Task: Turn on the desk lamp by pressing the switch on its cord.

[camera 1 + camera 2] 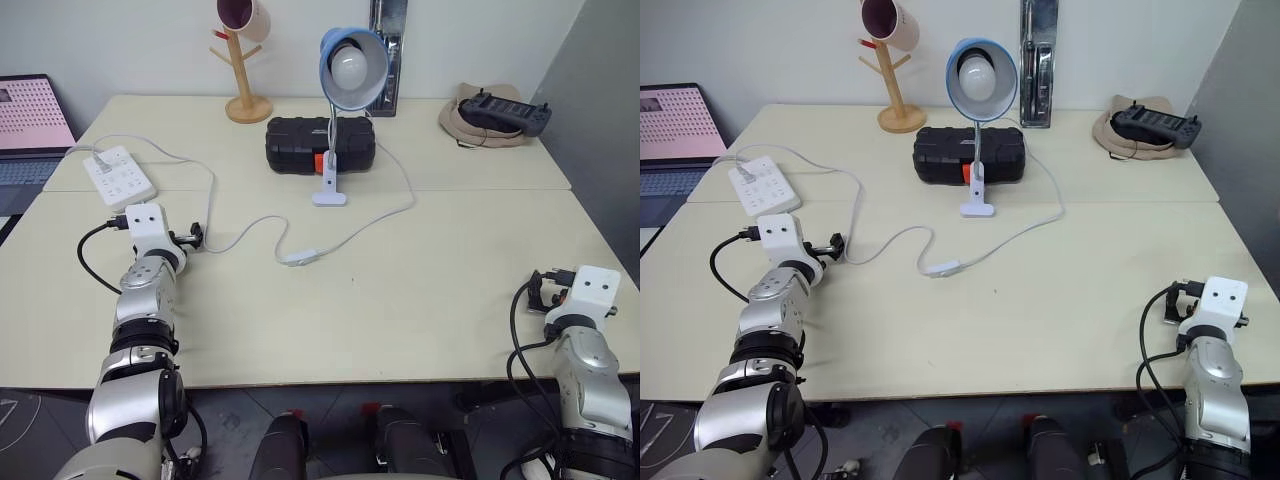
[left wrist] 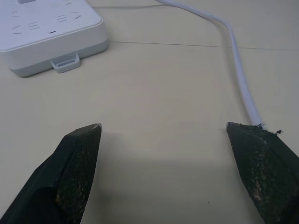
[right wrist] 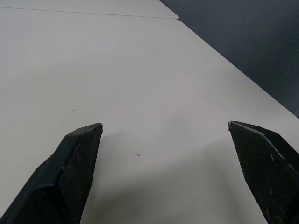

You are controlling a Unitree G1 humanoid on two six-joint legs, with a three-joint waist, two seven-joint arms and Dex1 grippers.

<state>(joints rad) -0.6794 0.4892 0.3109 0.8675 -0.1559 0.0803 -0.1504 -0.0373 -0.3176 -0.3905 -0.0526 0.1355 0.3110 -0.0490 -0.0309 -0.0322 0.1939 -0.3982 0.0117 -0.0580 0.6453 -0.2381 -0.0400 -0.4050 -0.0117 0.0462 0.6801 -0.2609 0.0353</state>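
The desk lamp [image 1: 350,62] stands toward the back of the bench [image 1: 430,300], its blue shade tilted forward in front of a black case [image 1: 320,145], and the bulb looks unlit, though against the pale wall that is hard to be sure of. Its cord [image 1: 385,215] loops from behind the black case toward the robot's side and carries the switch [image 1: 300,257], which lies flat near the middle of the bench; beyond it the cable runs on to the white power strip [image 1: 120,177] at the left rear.

The left gripper [image 2: 163,133] hovers low over the bench with its fingers spread wide and nothing between them, the cord passing just beside one fingertip. The right gripper [image 3: 166,128] is likewise spread and empty, near the bench's right edge, well apart from the switch.

The press has not begun. The left gripper is the nearer one, so it should travel right along the cord to the switch, come down from above, and push with one fingertip squarely on the rocker. A slanted push would likely slide the light switch.
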